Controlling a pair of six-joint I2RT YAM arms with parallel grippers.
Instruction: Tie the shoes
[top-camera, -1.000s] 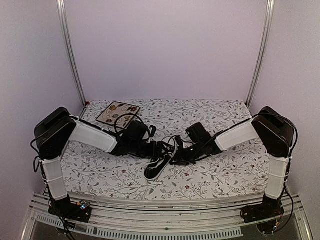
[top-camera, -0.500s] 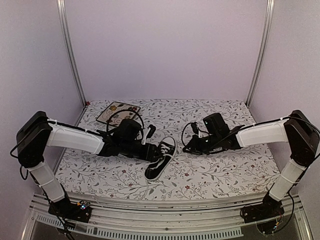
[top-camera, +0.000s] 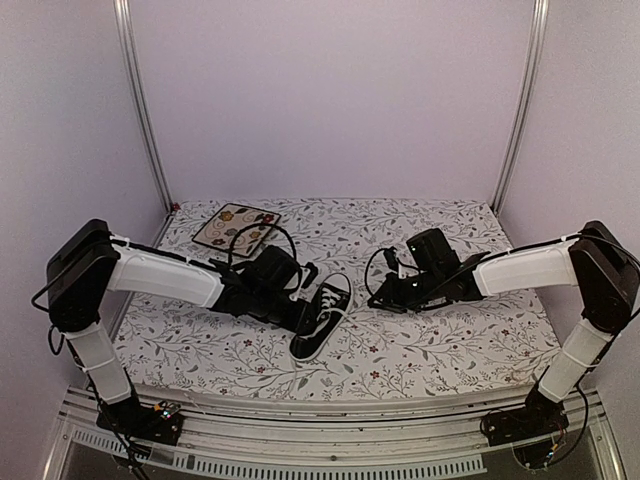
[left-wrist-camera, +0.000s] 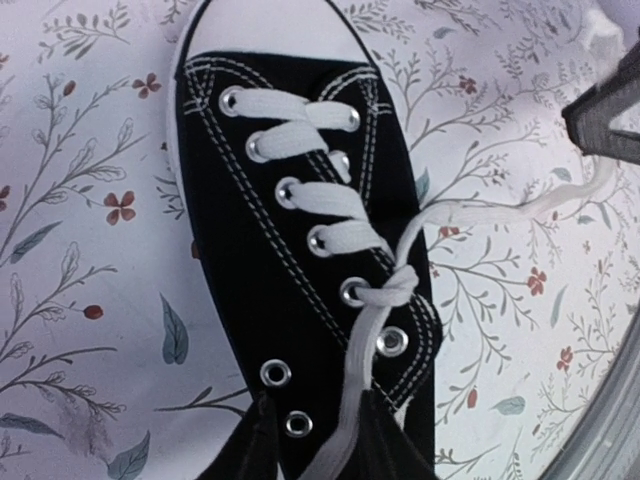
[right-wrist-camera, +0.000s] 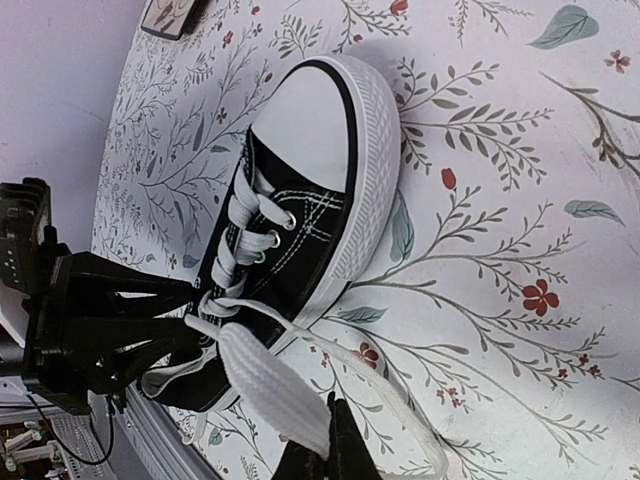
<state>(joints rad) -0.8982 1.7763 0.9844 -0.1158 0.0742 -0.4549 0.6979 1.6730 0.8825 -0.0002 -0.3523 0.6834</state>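
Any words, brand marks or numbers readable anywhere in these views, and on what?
None can be read.
The sneaker shows only stitching, eyelets and white laces, no logo in view.
The plate carries a flower pattern, no lettering.
The table cover is printed with leaves and flowers only.

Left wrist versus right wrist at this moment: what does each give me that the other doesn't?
Left wrist only: the sneaker from straight above, with the laces crossing several times and empty eyelets nearer the ankle. Right wrist only: the ribbed sole edge side-on, a corner of the plate, and the right gripper pinching a lace. Both: the toe cap, the floral cloth, and the lace strand at the left gripper.
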